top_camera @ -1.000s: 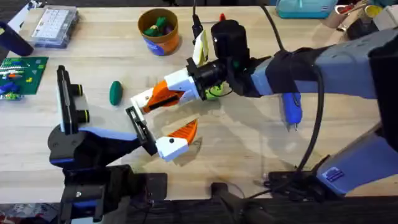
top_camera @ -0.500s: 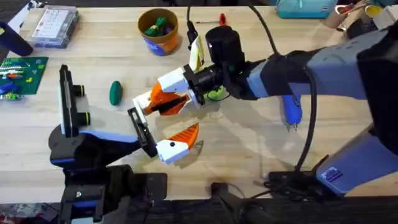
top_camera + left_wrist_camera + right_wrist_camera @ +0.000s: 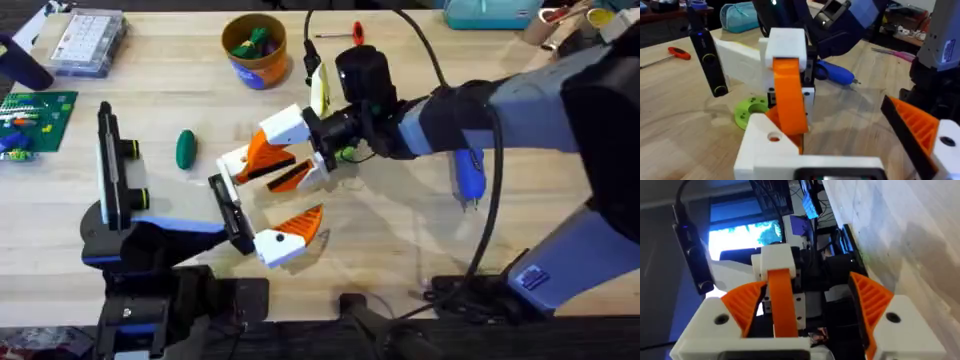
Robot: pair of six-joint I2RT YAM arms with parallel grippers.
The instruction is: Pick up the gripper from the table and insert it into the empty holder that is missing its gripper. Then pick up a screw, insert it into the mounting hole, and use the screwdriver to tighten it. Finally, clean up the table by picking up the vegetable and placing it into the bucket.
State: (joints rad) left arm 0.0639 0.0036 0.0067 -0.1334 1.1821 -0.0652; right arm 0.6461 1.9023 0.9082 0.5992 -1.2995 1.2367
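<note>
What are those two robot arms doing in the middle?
The two arms meet over the middle of the table. The right gripper has reached across and sits right against the left gripper, whose fingers are spread wide. The green vegetable lies alone on the table, not in the bucket. The blue screwdriver lies untouched.

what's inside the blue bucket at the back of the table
The bucket holds a heap of small colourful toy pieces, green and red among them. Its floor and anything underneath the heap are covered.
</note>
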